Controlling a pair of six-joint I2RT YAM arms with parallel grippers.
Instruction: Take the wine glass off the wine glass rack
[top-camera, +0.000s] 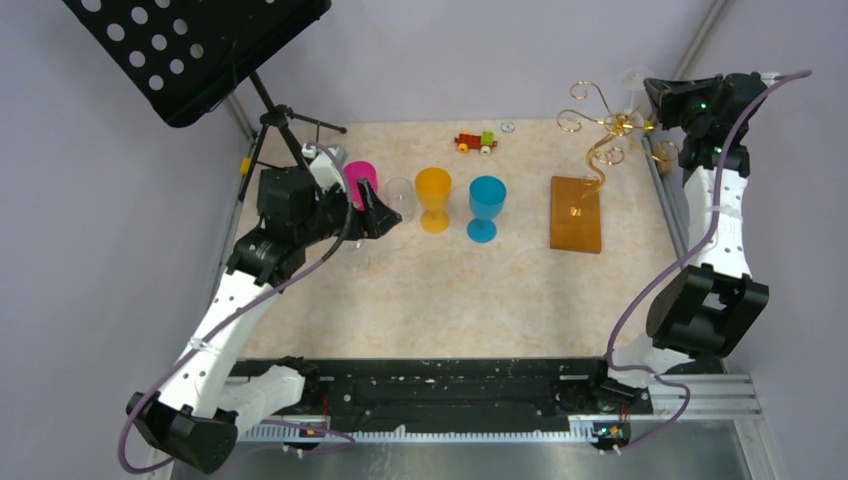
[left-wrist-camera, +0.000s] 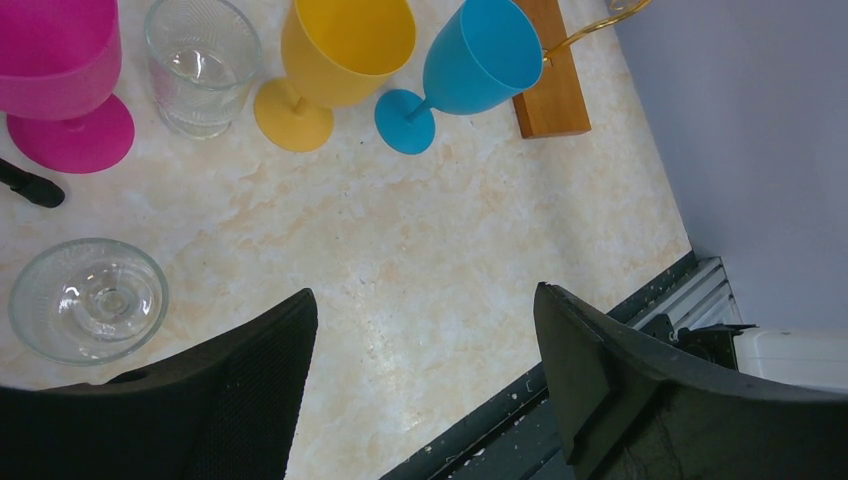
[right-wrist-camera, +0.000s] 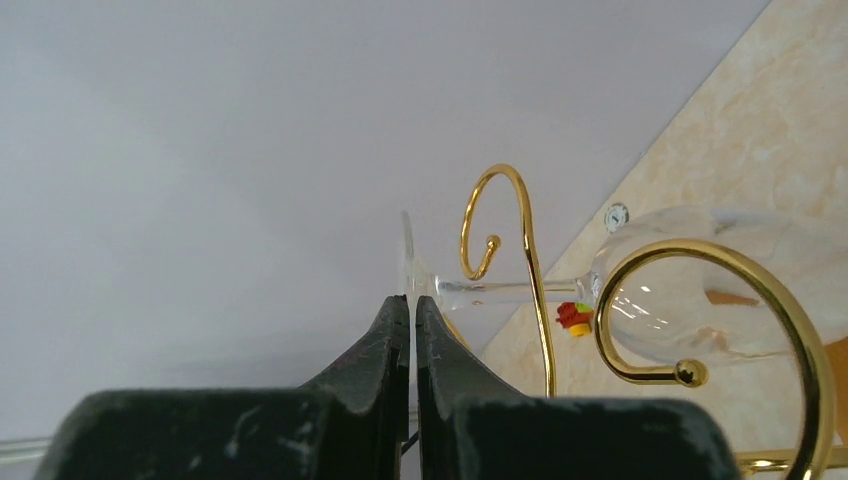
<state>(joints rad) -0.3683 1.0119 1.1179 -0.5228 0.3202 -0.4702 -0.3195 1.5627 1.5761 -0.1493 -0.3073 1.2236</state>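
Observation:
The wine glass (right-wrist-camera: 500, 292) hangs upside down in the gold wire arms of the wine glass rack (right-wrist-camera: 705, 300), its stem at a curled arm. My right gripper (right-wrist-camera: 411, 300) is shut on the thin rim of the glass's foot. From above, the glass (top-camera: 635, 82) shows faintly at the rack's (top-camera: 598, 128) far right arms, with the right gripper (top-camera: 655, 97) beside it. The rack's wooden base (top-camera: 576, 213) lies on the table. My left gripper (left-wrist-camera: 425, 295) hangs open over bare tabletop, holding nothing, near the pink goblet (top-camera: 360, 180).
Pink, yellow (top-camera: 433, 195) and blue (top-camera: 487, 205) goblets and a clear tumbler (top-camera: 400, 197) stand in a row mid-table. Another clear glass (left-wrist-camera: 88, 300) sits by the left arm. A small toy (top-camera: 476, 142) lies at the back. A black music stand (top-camera: 200, 50) overhangs the far left.

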